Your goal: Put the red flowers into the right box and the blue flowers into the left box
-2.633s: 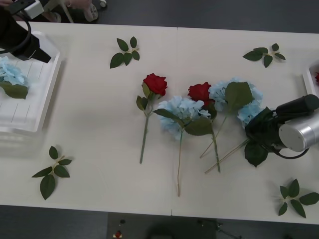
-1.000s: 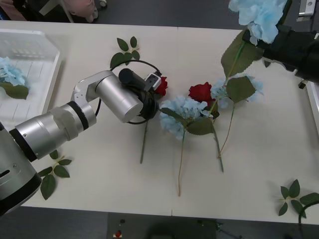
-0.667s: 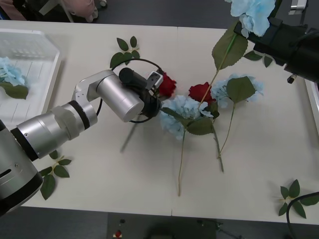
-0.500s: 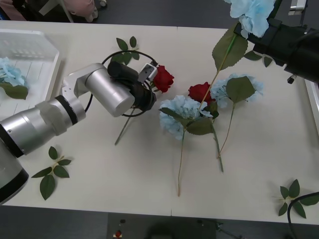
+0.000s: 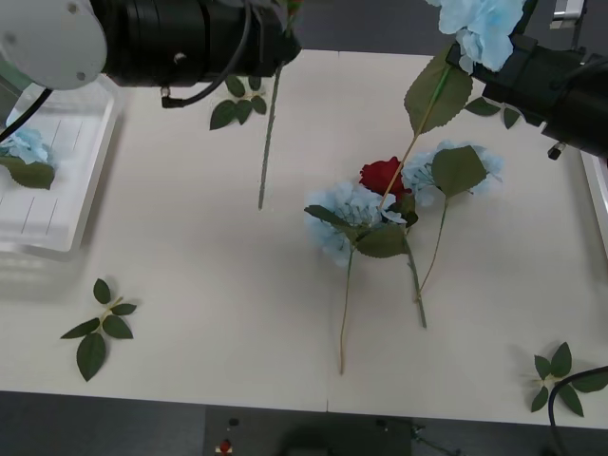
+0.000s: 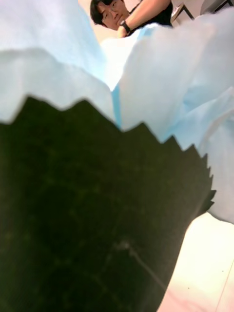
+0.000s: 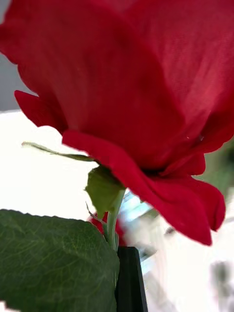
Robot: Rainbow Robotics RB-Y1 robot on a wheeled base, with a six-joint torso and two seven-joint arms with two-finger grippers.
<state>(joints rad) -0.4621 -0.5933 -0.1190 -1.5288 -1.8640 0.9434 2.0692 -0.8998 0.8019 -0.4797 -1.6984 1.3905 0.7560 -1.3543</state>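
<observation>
Both arms carry a flower above the tabletop [image 5: 190,285]. The left gripper [image 5: 275,38], at the far edge left of centre, pinches a red rose [image 7: 146,83] by the top of its stem [image 5: 267,133]; the stem hangs free over the table, and the bloom sits close before the left wrist camera. Half a second ago this rose was only tilted up beside the middle cluster, its stem tip near the surface; it is now lifted clear. The right gripper [image 5: 503,62], at the far right corner, stays clamped on a blue flower [image 5: 484,24], whose stem slants down toward the cluster.

Still lying at mid-table are one red rose [image 5: 382,175] and two blue flowers [image 5: 347,214] [image 5: 446,171], overlapping. The left box [image 5: 81,204], at the left edge, holds one blue flower [image 5: 21,144]. The right box [image 5: 598,204] shows as a thin rim at the right edge.

Judgement: each arm holds the colour meant for the opposite side's box, so either a cross-table carry or a handover appears needed. Loose leaf sprigs [image 5: 237,100] lie scattered.
</observation>
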